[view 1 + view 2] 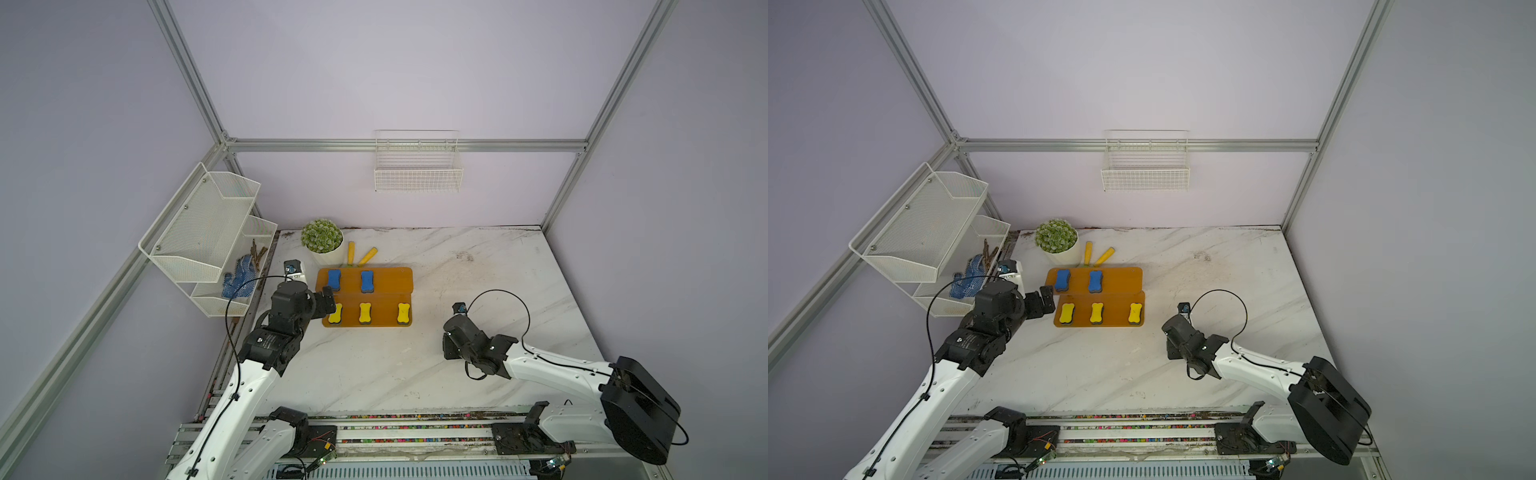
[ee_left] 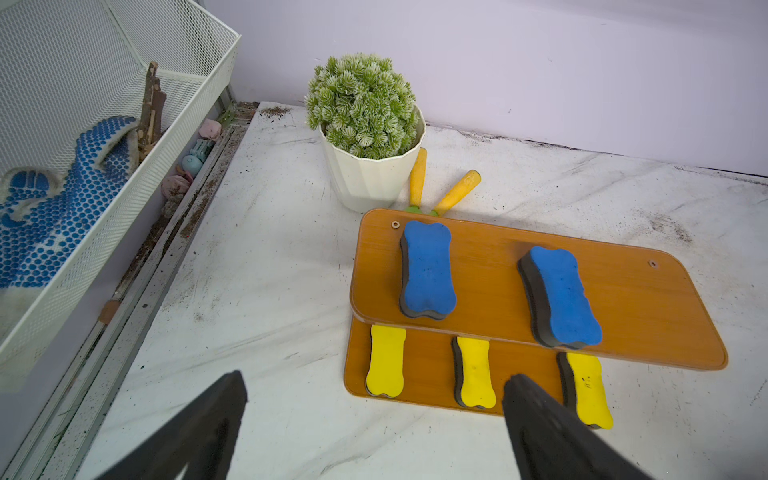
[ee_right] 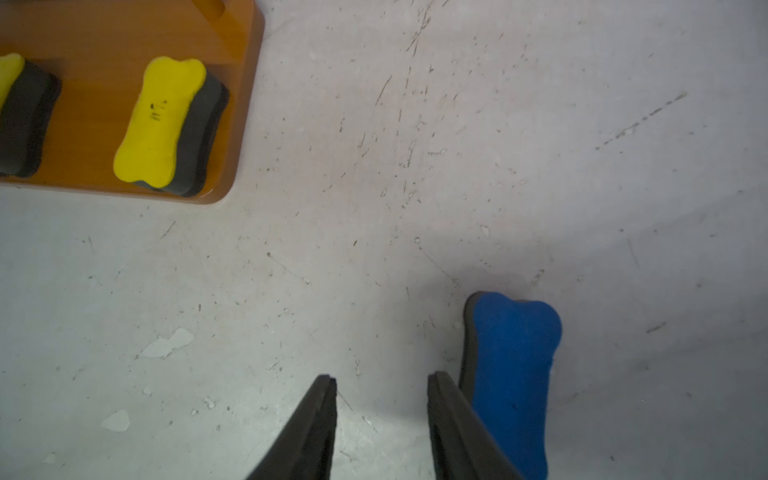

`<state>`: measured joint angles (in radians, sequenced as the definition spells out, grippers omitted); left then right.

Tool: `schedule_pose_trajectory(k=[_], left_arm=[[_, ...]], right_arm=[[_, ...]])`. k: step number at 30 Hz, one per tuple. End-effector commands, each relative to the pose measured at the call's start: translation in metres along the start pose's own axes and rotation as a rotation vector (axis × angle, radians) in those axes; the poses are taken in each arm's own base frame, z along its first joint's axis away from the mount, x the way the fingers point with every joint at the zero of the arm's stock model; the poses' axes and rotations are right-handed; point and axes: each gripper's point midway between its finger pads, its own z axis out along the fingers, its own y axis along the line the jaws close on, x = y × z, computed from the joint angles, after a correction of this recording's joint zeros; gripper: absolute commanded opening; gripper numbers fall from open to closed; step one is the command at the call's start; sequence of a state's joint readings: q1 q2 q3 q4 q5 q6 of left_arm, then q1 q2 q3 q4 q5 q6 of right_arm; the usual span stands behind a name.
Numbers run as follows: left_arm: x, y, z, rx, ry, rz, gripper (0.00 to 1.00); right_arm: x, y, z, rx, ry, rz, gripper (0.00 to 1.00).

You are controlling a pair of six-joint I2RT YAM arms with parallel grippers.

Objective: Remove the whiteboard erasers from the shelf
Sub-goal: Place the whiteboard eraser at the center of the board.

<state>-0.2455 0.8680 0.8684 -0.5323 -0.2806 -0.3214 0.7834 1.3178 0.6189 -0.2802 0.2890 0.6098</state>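
The orange-brown shelf (image 1: pixel 390 286) stands on the left part of the table. Two blue whiteboard erasers (image 1: pixel 334 279) (image 1: pixel 367 281) rest on its upper tier and three yellow ones (image 1: pixel 336 313) (image 1: pixel 365 312) (image 1: pixel 403 313) on the lower tier. My left gripper (image 2: pixel 376 376) is open at the shelf's left front corner, just short of the leftmost yellow eraser (image 2: pixel 386 361). My right gripper (image 3: pixel 381 377) points down at bare table right of the shelf (image 3: pixel 104 41), jaws apart with nothing between them. A third blue eraser (image 3: pixel 511 374) lies on the table right beside one finger, hidden under the arm in both top views.
A potted plant (image 1: pixel 322 237) and two yellow tool handles (image 1: pixel 368 255) sit just behind the shelf. A white mesh rack (image 1: pixel 208 232) holding a blue dotted glove (image 1: pixel 237 278) hangs on the left wall. A white wire basket (image 1: pixel 417 170) hangs on the back wall.
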Motion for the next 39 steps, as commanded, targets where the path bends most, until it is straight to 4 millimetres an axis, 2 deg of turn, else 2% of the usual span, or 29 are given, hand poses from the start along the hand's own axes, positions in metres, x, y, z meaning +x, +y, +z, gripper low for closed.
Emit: schedule_pose_trajectory(k=[1,8,23,27,31,36,39], left_arm=[[-0.006,-0.003,-0.001,0.014,-0.027,0.008,1.0],[-0.005,-0.002,-0.001,0.012,-0.026,0.007,1.0],[-0.004,0.0,-0.002,0.002,-0.024,0.006,1.0],[-0.003,0.0,-0.002,0.001,-0.022,0.006,1.0],[-0.003,0.001,-0.002,-0.002,-0.022,0.005,1.0],[-0.003,0.001,-0.002,-0.006,-0.02,0.004,1.0],[-0.004,0.004,-0.002,-0.024,-0.018,-0.006,1.0]], right_arm=[[-0.003,0.009,0.004,-0.023,-0.005,0.038,0.41],[0.004,-0.014,0.005,0.08,-0.008,0.053,0.4],[0.006,-0.027,0.002,0.114,-0.021,0.05,0.4],[0.002,-0.022,-0.001,0.096,-0.02,0.044,0.4],[-0.003,-0.003,-0.007,0.005,-0.033,0.029,0.39],[-0.001,0.001,-0.001,-0.002,-0.02,0.028,0.38],[-0.017,0.02,-0.012,-0.049,-0.032,0.039,0.38]])
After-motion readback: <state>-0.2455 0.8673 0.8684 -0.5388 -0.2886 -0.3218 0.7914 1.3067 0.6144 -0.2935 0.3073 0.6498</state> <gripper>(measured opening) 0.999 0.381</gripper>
